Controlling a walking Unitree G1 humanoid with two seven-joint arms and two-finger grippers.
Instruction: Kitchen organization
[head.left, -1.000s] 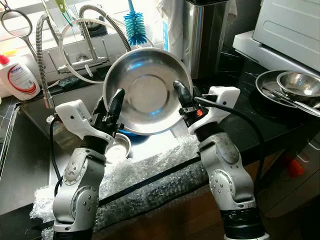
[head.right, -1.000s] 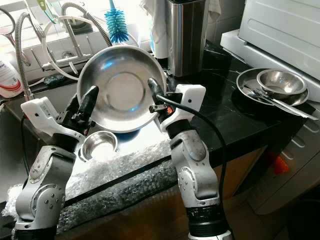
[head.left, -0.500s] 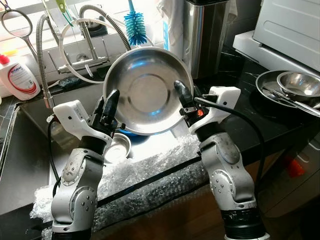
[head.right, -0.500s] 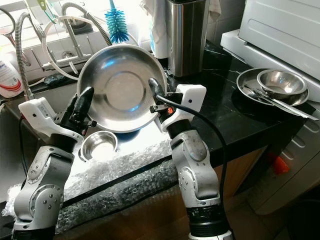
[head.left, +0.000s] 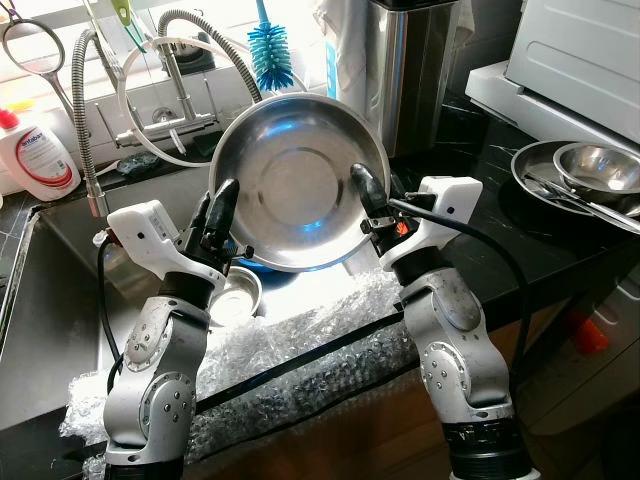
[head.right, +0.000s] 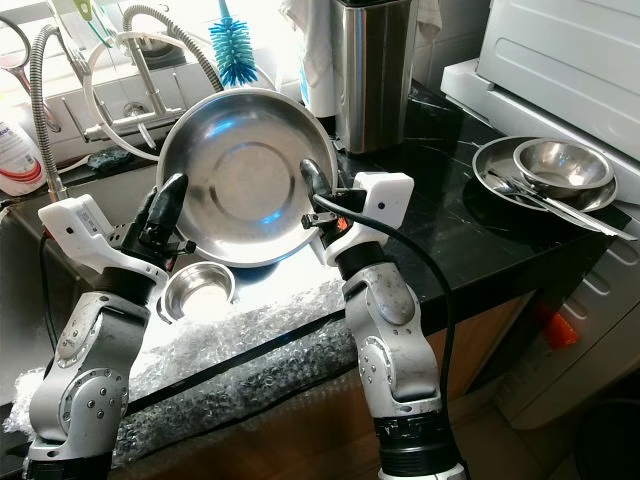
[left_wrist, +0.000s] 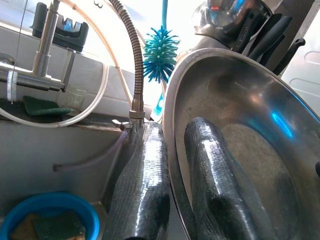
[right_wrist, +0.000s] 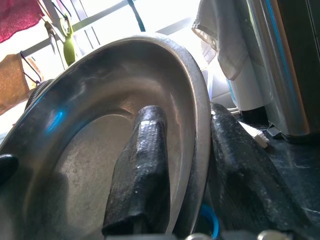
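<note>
A large round steel bowl (head.left: 295, 185) is held tilted on edge above the sink, its hollow facing me. My left gripper (head.left: 222, 205) is shut on its left rim. In the left wrist view one finger (left_wrist: 215, 175) lies inside the bowl (left_wrist: 250, 115) and the other finger (left_wrist: 145, 185) behind the rim. My right gripper (head.left: 365, 190) is shut on the right rim. The right wrist view shows a finger (right_wrist: 142, 165) pressed inside the bowl (right_wrist: 75, 140) and the second one outside it.
A small steel bowl (head.left: 235, 293) sits in the sink below, beside a blue dish (left_wrist: 45, 215). Bubble wrap (head.left: 290, 350) covers the counter edge. Faucet hoses (head.left: 170, 70), blue brush (head.left: 268, 45) and soap bottle (head.left: 38, 155) stand behind. Stacked steel bowls (head.left: 580, 175) rest on the right counter.
My left gripper is still on the bowl's outer rim. The bowl has shifted slightly to the right; the right gripper keeps its hold.
</note>
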